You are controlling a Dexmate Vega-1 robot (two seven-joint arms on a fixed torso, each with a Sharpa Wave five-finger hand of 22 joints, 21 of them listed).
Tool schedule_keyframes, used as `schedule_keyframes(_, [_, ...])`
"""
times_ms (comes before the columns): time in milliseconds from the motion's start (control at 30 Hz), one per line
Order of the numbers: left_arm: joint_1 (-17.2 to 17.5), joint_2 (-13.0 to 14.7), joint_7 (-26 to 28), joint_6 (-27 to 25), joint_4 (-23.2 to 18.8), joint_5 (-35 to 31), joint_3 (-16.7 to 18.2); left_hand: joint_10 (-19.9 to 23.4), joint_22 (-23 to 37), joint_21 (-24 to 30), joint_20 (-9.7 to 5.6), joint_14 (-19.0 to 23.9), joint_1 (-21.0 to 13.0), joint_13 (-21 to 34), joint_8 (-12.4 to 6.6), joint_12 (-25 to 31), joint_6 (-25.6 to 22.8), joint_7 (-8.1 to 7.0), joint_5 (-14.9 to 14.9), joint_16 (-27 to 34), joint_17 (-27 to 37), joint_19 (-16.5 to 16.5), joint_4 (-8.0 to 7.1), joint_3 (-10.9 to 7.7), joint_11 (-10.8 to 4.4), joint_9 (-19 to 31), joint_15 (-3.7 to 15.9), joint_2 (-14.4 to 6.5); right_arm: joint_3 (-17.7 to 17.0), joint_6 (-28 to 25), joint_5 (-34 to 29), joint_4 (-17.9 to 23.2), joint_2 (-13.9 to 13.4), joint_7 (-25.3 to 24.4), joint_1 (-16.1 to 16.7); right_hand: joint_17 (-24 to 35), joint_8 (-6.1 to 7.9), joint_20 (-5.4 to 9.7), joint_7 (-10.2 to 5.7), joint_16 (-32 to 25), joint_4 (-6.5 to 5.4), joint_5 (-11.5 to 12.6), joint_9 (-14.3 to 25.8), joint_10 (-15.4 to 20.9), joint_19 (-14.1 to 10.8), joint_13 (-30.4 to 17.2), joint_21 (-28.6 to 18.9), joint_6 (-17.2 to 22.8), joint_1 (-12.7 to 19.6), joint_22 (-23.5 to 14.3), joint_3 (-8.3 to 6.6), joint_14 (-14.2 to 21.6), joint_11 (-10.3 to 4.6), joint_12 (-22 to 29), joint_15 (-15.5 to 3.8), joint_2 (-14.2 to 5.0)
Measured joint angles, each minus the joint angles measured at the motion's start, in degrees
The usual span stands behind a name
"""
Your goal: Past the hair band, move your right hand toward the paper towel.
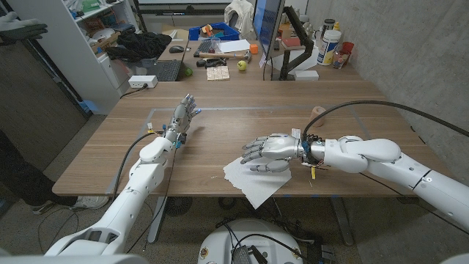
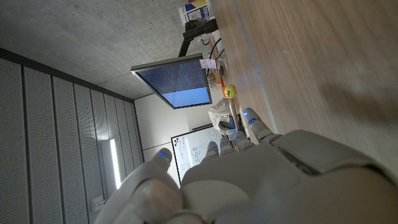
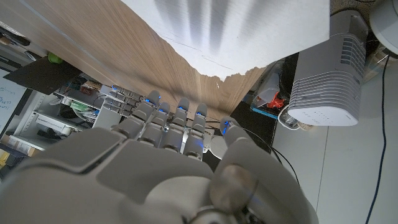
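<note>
Wooden table (image 1: 242, 125) under both hands. Right hand (image 1: 272, 152) over the paper towel (image 1: 255, 180), fingers apart, holding nothing. Left hand (image 1: 182, 117) extended, empty. Cluttered desk (image 1: 220, 55) and monitor (image 1: 267, 29) beyond the fingertips.

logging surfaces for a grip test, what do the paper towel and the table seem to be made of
Paper towel: thin white paper, matte, by its ragged torn edge and the shadows of the right hand falling on it in the right wrist view. Table: brown wood grain with a smooth, low sheen; solid wood or laminate, can't tell.
</note>
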State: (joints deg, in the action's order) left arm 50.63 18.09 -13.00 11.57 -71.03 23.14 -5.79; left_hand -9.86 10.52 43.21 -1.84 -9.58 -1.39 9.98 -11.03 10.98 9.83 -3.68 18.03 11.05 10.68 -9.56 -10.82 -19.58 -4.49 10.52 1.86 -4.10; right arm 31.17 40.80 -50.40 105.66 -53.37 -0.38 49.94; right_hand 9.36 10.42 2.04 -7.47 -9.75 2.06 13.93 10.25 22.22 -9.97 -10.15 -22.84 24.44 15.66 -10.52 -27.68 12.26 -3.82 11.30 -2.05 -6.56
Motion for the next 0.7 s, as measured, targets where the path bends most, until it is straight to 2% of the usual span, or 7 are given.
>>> schedule_keyframes(433, [0.7,0.0,0.5,0.0,-0.7,0.0,0.0,0.0,0.0,-0.2,0.0,0.0,0.0,0.0,0.0,0.0,0.0,0.0,0.0,0.0,0.0,0.0,0.0,0.0,0.0,0.0,0.0,0.0,0.5,0.9,0.4,-0.7,0.3,0.9,-0.4,0.0,0.0,0.0,-0.3,0.0,0.09,-0.5,0.0,-0.2,0.0,0.0,0.4,-0.9,0.0,0.0,-0.09,-0.3,0.04,0.0,-0.32,0.0])
schedule_keyframes(700, [1.0,-0.1,0.8,0.0,-0.9,0.0,0.1,0.0,0.0,-0.2,0.0,0.0,0.0,0.0,0.0,0.0,0.0,0.0,0.0,0.0,0.0,0.0,0.0,0.0,0.0,0.0,0.0,0.0,0.8,1.4,0.8,-1.4,0.6,1.8,-0.9,0.0,-0.28,0.22,-0.11,0.2,0.17,-0.5,0.0,-1.6,0.2,0.0,0.8,-1.8,0.0,0.0,-0.18,-1.4,0.21,-0.3,-0.01,0.0])
